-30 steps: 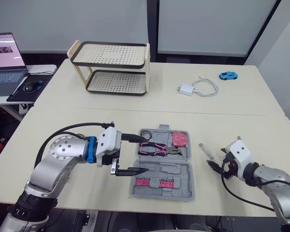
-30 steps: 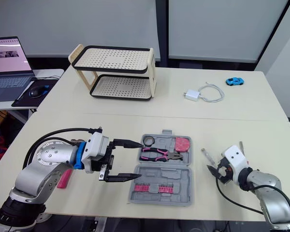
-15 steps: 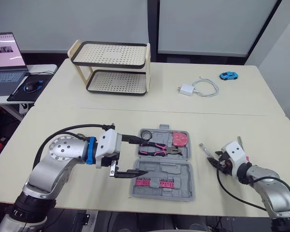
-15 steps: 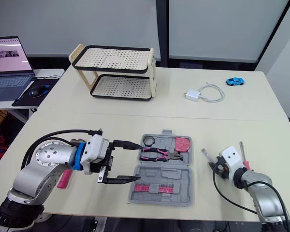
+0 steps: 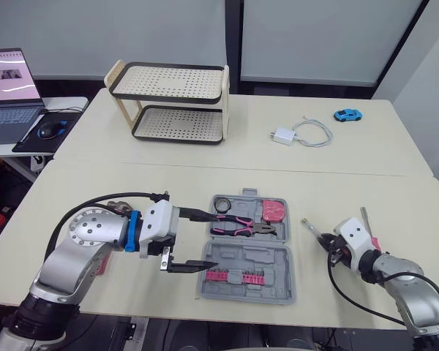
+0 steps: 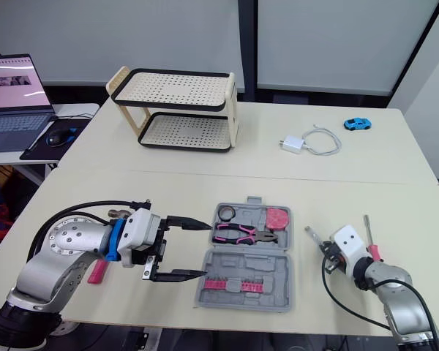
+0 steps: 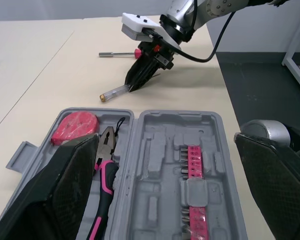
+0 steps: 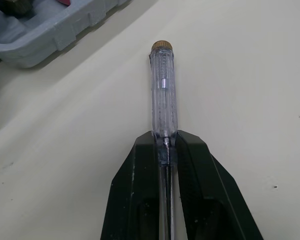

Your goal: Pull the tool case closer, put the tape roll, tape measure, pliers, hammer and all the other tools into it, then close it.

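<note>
Two ribbed black fingers (image 7: 65, 190) of the left jaws stand wide apart, empty, with the open grey moulded-plastic tool case (image 5: 249, 252) straight ahead of them. Its near short edge lies lower than the fingertips; they do not touch it. Ahead of one finger is the tray half. It holds the pink-handled steel pliers (image 5: 238, 225), the round pink tape measure (image 5: 272, 210) beyond them, and the small black tape ring (image 5: 221, 203) nearest that fingertip. Ahead of the other finger is the half with shaped recesses, where two strips of pink bit holders (image 7: 194, 165) sit in their slots.

Across the case, the right jaws are clamped on the thin metal shaft of the clear-handled screwdriver with a brass end cap (image 8: 162, 95). The fluted, see-through handle sticks straight out past the fingertips, with its cap aimed at the rounded corner of the case. A strip of bare, matte cream table (image 5: 168, 183) separates cap and case. A slim red-handled driver (image 6: 369, 238) lies near the right jaws, apart from them. The table is open on both sides of the clear handle, while the long edge of the case's recessed half runs close to the table's front edge.
</note>
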Robot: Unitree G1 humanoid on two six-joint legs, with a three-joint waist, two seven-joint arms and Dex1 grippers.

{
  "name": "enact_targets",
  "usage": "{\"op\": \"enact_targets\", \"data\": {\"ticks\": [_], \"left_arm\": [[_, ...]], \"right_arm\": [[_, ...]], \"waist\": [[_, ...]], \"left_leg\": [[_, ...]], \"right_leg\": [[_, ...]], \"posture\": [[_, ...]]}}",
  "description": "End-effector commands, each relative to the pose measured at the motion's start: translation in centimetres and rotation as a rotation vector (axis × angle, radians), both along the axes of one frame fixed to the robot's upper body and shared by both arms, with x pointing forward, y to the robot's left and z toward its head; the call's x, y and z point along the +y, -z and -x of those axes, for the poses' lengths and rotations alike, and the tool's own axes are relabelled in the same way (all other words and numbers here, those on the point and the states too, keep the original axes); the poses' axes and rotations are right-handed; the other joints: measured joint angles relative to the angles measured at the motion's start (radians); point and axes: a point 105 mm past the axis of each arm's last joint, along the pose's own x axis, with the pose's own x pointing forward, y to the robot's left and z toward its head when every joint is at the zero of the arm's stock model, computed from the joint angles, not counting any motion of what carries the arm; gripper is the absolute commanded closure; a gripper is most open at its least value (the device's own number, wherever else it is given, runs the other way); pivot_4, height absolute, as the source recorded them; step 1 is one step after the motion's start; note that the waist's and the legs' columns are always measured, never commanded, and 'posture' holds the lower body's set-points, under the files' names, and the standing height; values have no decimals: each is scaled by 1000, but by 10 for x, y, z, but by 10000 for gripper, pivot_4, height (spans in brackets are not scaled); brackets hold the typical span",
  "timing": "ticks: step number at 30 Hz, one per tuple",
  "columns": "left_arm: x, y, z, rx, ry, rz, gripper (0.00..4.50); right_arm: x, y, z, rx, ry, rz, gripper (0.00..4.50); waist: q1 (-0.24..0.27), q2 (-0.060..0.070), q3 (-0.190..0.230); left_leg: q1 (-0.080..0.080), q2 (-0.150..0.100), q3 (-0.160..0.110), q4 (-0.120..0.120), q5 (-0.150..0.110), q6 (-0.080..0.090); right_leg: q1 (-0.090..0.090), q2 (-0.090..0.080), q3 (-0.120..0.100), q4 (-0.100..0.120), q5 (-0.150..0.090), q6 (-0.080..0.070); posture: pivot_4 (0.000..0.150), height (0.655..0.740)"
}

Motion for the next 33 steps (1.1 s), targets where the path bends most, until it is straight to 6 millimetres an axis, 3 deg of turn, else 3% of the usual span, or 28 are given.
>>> {"op": "enact_targets", "data": {"ticks": [1,4,8,12,17,26,33], "left_arm": [[9,-8,-3,-53,-24,-6,0],[17,-10,-6,-49,-57,-15,0],[34,-8,-8,-41,-102,-68,0],[51,7,-1,-46,-73,-195,0],[58,16,5,-37,-35,-270,0],[51,18,7,-28,-35,-273,0],[49,17,8,-29,-39,-279,0]], "right_arm": [[-5,-17,-1,-53,-19,49,42443],[5,-41,-1,-94,-109,104,42443],[36,-76,10,-78,-342,200,42443],[64,-90,26,-27,-580,322,42443],[97,-89,29,36,-705,346,42443],[160,-66,18,90,-781,316,42443],[185,-55,11,90,-803,312,42443]], "waist": [[0,0,0],[-1,1,0],[-9,1,1],[-8,1,1],[0,0,1],[-1,-1,2],[-1,-1,2]], "left_leg": [[0,0,0,0,0,0],[0,0,0,0,0,0],[0,0,0,0,0,0],[0,1,-1,-1,0,0],[-2,1,0,-1,0,0],[-7,1,0,-1,0,0],[-8,1,-1,-1,0,0]], "right_leg": [[0,0,0,0,0,0],[0,0,0,0,0,0],[-1,0,0,1,0,0],[-1,1,-1,0,0,-1],[-3,0,0,-1,-1,-1],[-8,0,-1,-1,-1,-1],[-9,0,-1,0,-1,-1]], "posture": [[1500,7350],[1500,7350],[1500,7350],[1500,7350],[1500,7350],[1500,7350],[1500,7350]]}}
